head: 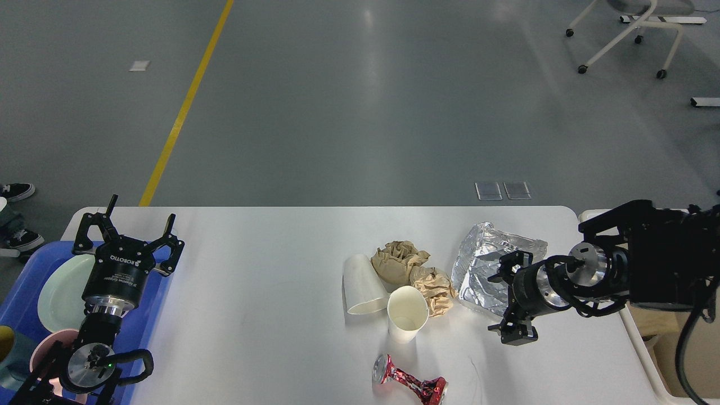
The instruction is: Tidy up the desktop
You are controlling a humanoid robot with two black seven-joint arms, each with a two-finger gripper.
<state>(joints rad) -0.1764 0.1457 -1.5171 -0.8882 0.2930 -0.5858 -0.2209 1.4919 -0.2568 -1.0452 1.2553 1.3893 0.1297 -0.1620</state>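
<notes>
Desktop (270, 270) fills the lower half of the head view, white with rounded corners, and it's pretty cluttered around the middle. Two brown paper wads (413, 270) sit touching each other, with a tipped-over white cup (363, 284) on their left and an upright paper cup (407, 314) just in front. A crushed red can (409, 384) lies near the front edge. A crinkled foil bag (490, 269) sits to the right of the wads.

Right gripper (509, 301) hovers at the foil bag's near right side, fingers spread wide, nothing held.

Left gripper (128, 236) is parked over at the left edge above a blue tray (160, 304), jaws open and empty too. That tray has a pale green plate (62, 292) and a pink cup (48, 349) in it. A cream bin (635, 332) butts up against the right end.
</notes>
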